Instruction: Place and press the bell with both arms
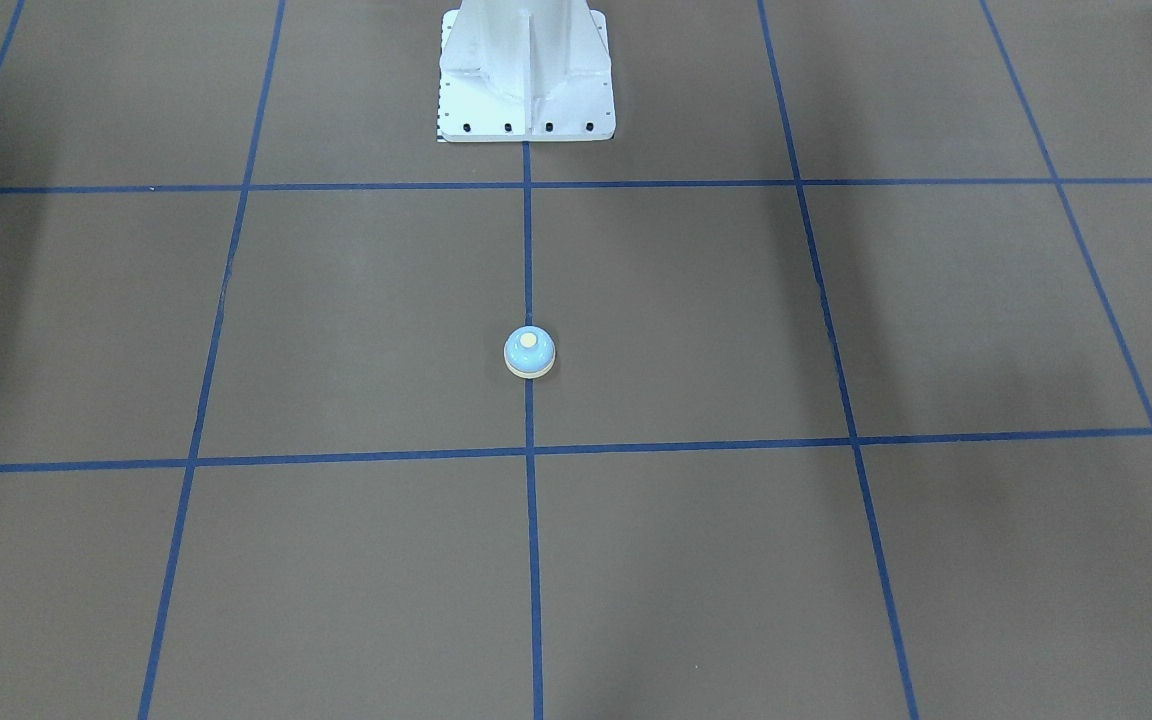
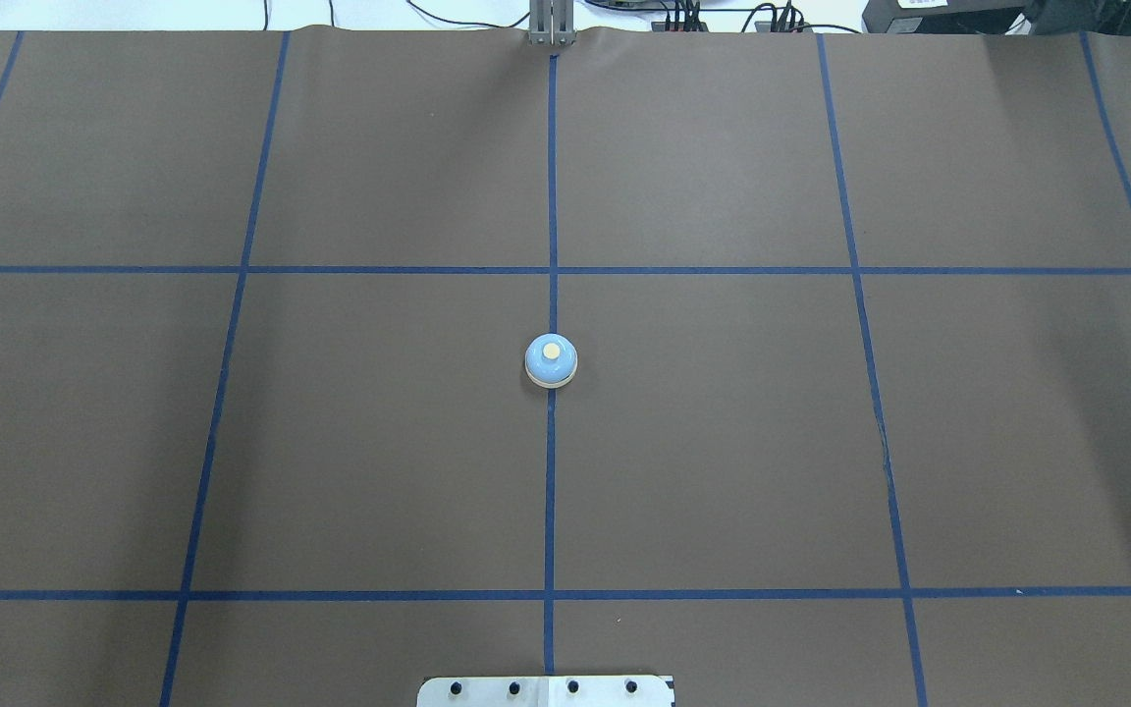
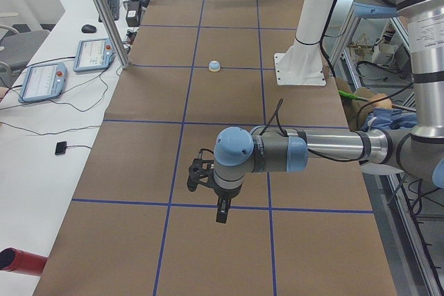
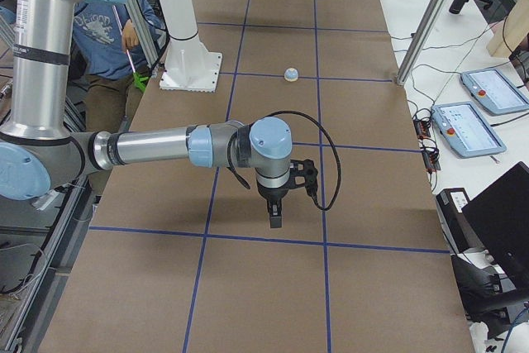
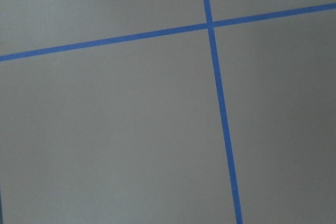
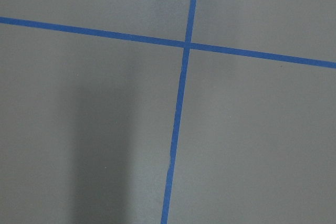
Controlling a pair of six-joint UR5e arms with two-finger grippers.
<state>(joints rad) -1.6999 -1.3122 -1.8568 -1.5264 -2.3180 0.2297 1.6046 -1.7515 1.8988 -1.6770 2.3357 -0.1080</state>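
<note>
The bell (image 1: 529,352) stands upright on the table's centre blue tape line, alone; it also shows in the overhead view (image 2: 551,361) and, small, in both side views (image 3: 215,66) (image 4: 291,74). My left gripper (image 3: 220,211) shows only in the exterior left view, pointing down above the table, far from the bell. My right gripper (image 4: 275,217) shows only in the exterior right view, also pointing down and far from the bell. I cannot tell whether either is open or shut. Both wrist views show only brown table and tape lines.
The white bolted pedestal (image 1: 526,80) stands at the table's robot-side edge. Teach pendants (image 3: 41,81) (image 4: 467,126) and cables lie on the white bench beyond an aluminium post (image 3: 104,12). A seated person (image 4: 107,31) is behind the pedestal.
</note>
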